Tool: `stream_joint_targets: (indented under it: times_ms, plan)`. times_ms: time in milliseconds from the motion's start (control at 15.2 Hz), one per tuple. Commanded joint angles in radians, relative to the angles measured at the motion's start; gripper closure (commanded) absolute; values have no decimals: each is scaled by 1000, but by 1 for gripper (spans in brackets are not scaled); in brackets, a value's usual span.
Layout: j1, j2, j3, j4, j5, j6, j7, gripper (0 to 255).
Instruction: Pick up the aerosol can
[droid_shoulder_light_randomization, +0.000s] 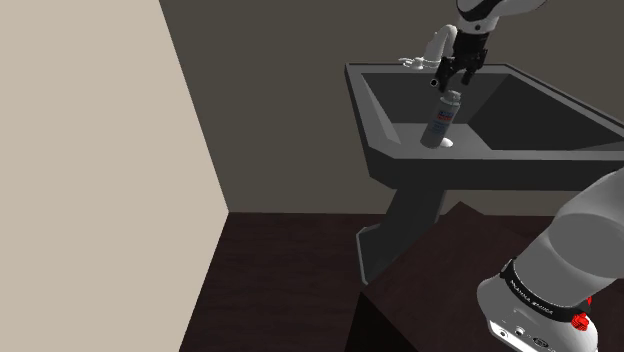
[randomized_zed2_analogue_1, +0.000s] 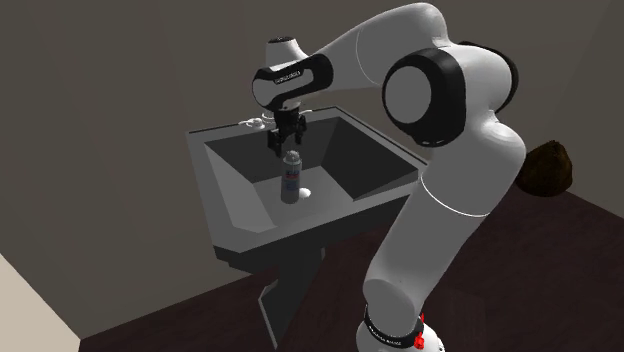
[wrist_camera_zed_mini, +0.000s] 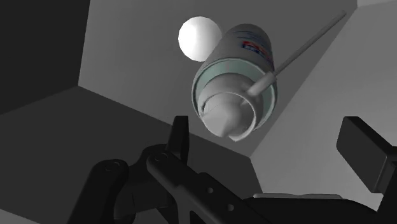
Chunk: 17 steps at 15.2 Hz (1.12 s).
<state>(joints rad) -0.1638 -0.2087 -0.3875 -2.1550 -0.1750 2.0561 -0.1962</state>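
**Open tool above an aerosol can in a sink basin**

The white Franka arm with dark joints (randomized_zed2_analogue_1: 450, 150) arches over a dark grey pedestal sink (droid_shoulder_light_randomization: 400, 100) that stands against a grey wall on a dark floor (droid_shoulder_light_randomization: 280, 280). In the shoulder view a beige wall (droid_shoulder_light_randomization: 90, 150) takes up the left side. The arm's wrist points down into the basin. The all-black two-finger tool (droid_shoulder_light_randomization: 446, 85) hangs just above the cap of the task's thing, a white cylindrical aerosol can with a blue and red label (droid_shoulder_light_randomization: 441, 122). The can stands on end on the basin floor, near the middle. In the wrist view the tool's fingers (wrist_camera_zed_mini: 180, 137) stand well apart; the can's pale cap lies beyond them and is not clasped. A thin straw projects sideways from the cap. A white tap (droid_shoulder_light_randomization: 420, 58) sits on the sink's back rim, behind the tool. A small round white drain (wrist_camera_zed_mini: 198, 38) lies in the basin floor just beside the can's base.
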Motion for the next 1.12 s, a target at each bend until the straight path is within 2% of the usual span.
stream_joint_targets:
  times_ms: [0, 462, 594, 660, 1056]
  plan:
    - [-9, 44, -20, 26, 13, 19, -15, 0]
    - [-11, 77, -28, -45, 18, 122, -15, 0]
    - [-11, 77, -28, -45, 18, 122, -15, 0]
    - [-11, 76, -28, -47, 17, 122, -14, 255]
    - [-11, 75, -28, -47, 17, 121, -14, 255]
